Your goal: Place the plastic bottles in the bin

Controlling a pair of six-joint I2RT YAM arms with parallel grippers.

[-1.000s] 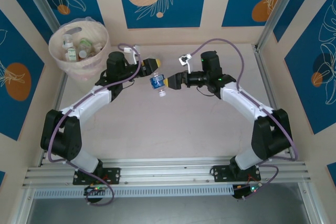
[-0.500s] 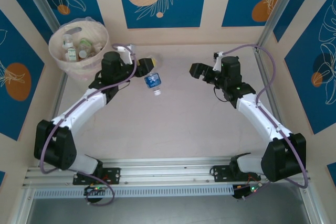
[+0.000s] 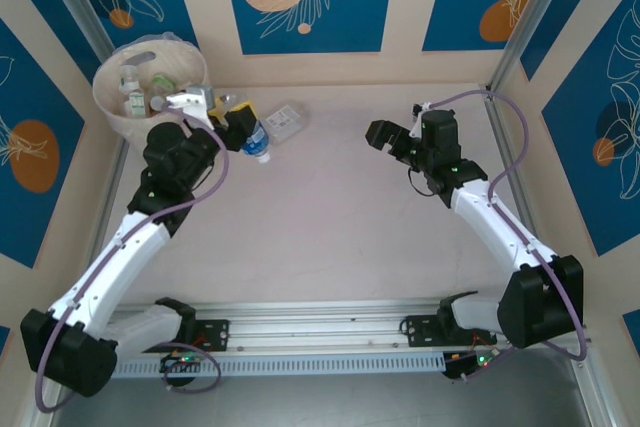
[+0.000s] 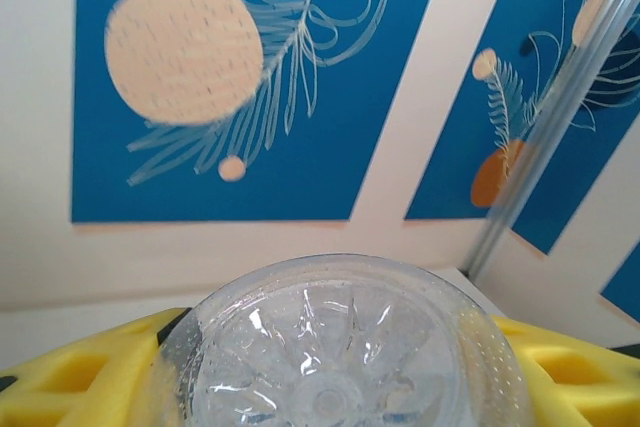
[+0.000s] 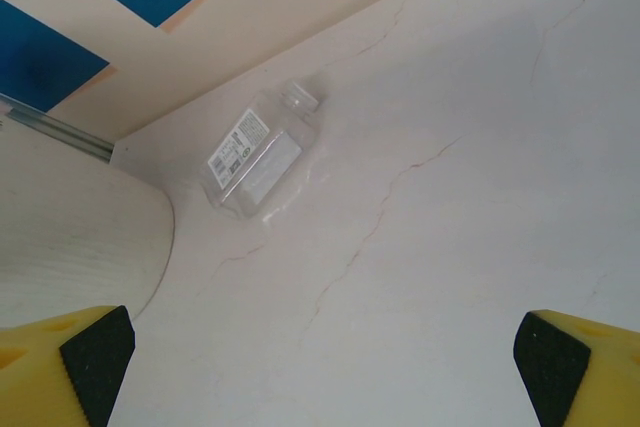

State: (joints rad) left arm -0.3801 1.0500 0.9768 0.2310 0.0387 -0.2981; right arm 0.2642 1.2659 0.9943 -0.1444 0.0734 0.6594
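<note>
Blue-labelled, the plastic bottle clenched in the left fingers has swung from the middle of the bench to just beside the bin, while the right fingers, spread empty, have drawn back, so a drop looks close, with a flat clear bottle lying nearby.

One bin in the tabletop's far left corner, at least three bottles inside; one blue-labelled bottle beside it; one clear bottle by the far edge; two robot arms.
</note>
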